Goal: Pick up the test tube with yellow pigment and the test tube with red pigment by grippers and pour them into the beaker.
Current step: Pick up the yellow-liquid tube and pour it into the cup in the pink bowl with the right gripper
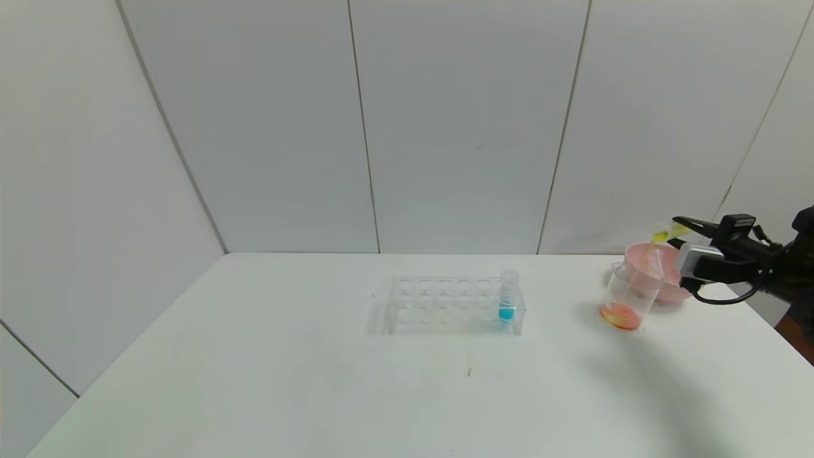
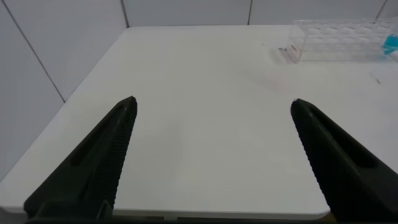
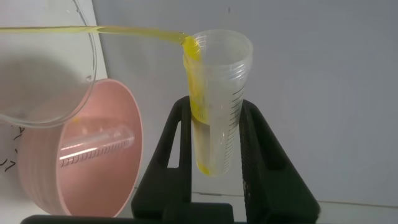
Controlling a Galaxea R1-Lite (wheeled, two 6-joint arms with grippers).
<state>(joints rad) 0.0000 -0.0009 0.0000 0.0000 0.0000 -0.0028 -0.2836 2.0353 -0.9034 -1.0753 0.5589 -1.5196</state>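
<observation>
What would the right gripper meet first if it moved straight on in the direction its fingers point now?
Probably the back wall: the right gripper points toward it, above the beaker, tilting the yellow test tube. Depth is unclear.

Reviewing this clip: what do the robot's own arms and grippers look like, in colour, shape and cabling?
The right gripper is matte black with slim, tapering fingers, a small white box near the wrist and a black cable looping beneath it. In its wrist view, the finger frames are black and angular. The left gripper shows two black wedge-shaped fingers with ribbed inner faces. No markings or sleeves are visible.
</observation>
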